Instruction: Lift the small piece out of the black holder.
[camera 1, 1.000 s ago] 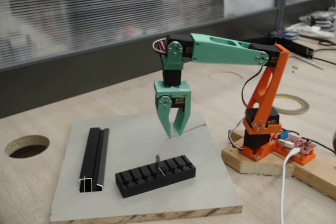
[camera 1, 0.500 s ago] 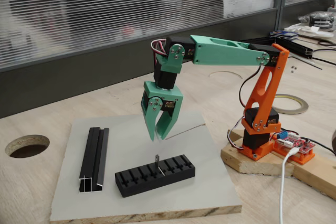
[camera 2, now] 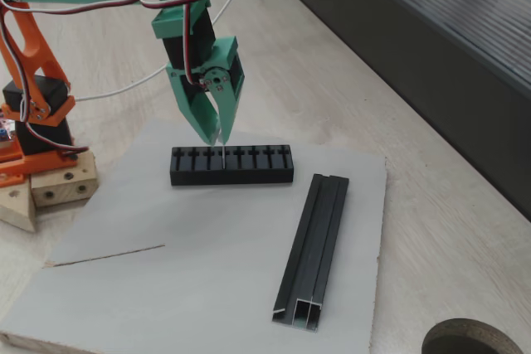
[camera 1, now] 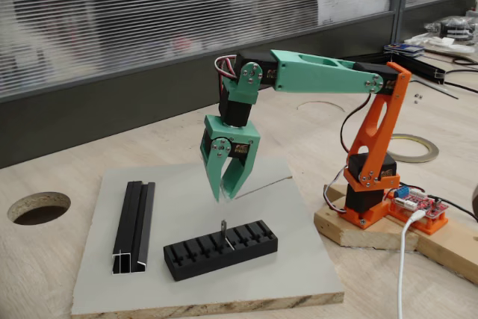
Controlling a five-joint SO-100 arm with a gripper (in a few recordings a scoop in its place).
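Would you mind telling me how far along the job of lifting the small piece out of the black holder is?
Nothing is done yet: the small piece stands upright in a slot of the black holder. In hand: the tool hangs above the piece, fingertips close together, holding nothing. Left: lower onto the piece, grip it and lift it clear.

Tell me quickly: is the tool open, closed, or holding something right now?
Tool: nearly closed, holding nothing, poised above the small piece standing in the black holder.
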